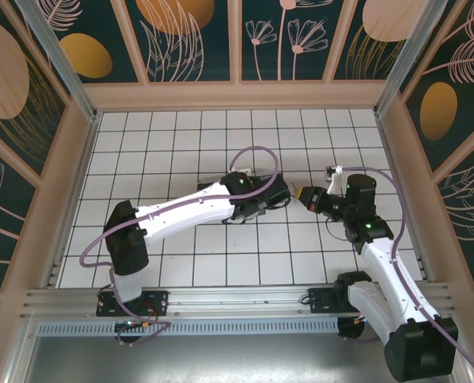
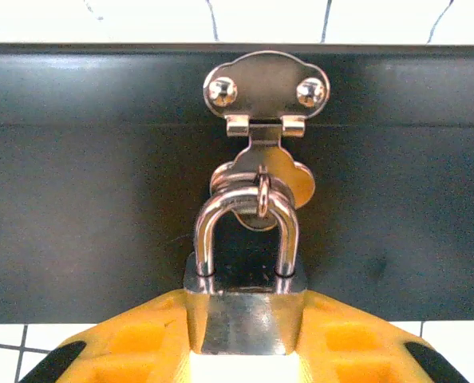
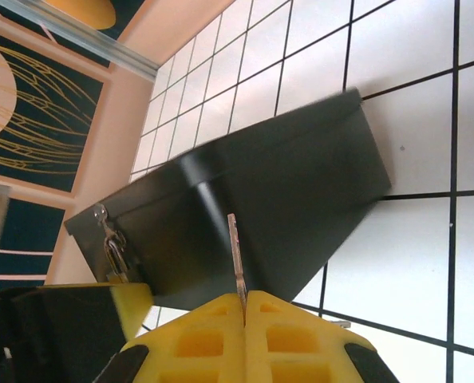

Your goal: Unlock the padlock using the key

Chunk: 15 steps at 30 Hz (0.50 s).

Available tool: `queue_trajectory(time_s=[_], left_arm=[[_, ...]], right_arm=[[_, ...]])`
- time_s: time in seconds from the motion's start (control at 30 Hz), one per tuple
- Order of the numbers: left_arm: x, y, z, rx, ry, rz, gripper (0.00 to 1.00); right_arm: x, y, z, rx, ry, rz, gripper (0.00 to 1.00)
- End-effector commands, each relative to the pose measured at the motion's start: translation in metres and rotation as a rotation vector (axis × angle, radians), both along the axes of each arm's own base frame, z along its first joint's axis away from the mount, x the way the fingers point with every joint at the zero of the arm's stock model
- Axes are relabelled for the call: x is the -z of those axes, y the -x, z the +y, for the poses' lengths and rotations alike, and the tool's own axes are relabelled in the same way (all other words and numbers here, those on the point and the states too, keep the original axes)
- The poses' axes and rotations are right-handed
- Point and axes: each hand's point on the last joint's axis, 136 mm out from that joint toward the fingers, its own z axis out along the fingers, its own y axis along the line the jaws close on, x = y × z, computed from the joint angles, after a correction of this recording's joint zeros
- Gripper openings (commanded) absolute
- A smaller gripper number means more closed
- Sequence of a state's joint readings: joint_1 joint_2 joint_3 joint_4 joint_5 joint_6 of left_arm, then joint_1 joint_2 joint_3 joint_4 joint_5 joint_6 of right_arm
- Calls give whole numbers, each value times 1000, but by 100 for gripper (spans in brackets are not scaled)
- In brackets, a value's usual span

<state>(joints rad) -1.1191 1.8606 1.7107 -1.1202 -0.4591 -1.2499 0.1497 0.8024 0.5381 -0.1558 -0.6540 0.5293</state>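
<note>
Gripping the padlock [image 2: 245, 317] in left gripper [image 2: 245, 345], right gripper [image 3: 245, 306] pinching the key [image 3: 234, 247]

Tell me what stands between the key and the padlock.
A corner of the black box sits before the key; the padlock hangs on the face left of it, body clamped in the left gripper.

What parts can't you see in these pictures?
- The padlock keyhole: left wrist view, its underside is hidden down between the left gripper fingers.
- The key head: right wrist view, buried inside the shut right gripper.
- The padlock and key, top view: too small where the grippers meet.
</note>
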Motion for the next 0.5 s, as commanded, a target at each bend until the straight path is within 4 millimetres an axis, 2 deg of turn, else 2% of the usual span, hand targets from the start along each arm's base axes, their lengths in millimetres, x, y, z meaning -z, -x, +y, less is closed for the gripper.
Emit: queue_trajectory(time_s=[0.0, 0.1, 0.27, 0.47], left_arm=[[-27, 8, 22, -4, -32, 20, 12], [-30, 9, 23, -5, -2, 55, 12], [-31, -1, 28, -8, 1, 80, 14], [-55, -25, 25, -24, 42, 78, 17]], right_arm=[[-18, 4, 3, -27, -9, -31, 5], [-20, 7, 4, -36, -12, -26, 5], [-23, 10, 3, -37, -11, -31, 6], [-26, 10, 4, -38, -11, -26, 6]])
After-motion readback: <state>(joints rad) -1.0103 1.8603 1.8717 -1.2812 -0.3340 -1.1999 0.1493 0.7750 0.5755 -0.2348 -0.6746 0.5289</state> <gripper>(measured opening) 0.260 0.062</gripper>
